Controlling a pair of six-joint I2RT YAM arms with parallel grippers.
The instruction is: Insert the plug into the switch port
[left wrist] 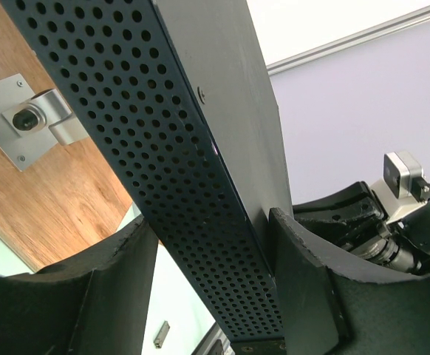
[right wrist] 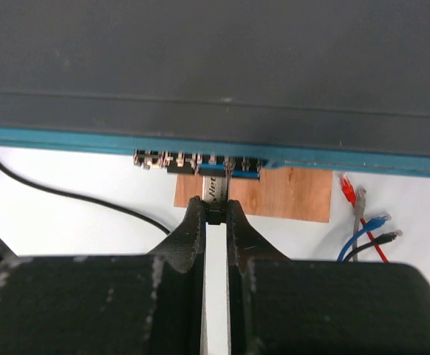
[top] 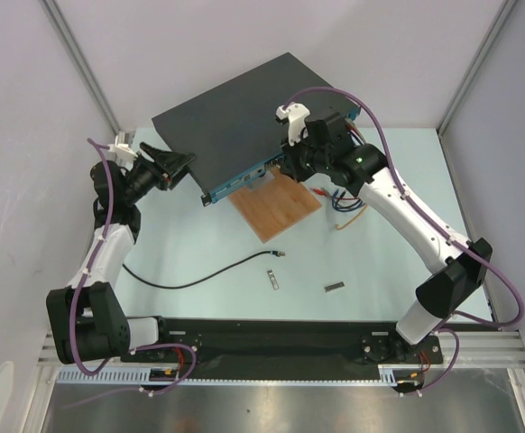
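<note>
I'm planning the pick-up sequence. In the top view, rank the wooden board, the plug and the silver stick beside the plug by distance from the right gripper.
1. Wooden board, directly in front of the right gripper.
2. Plug, mid-table.
3. Silver stick, closer to the arm bases.

The network switch [top: 244, 117] sits at upper centre, its front edge over the wooden board [top: 276, 206]. Lower centre lies the cable [top: 199, 278], two metal sticks [top: 272, 280] to its right.
</note>
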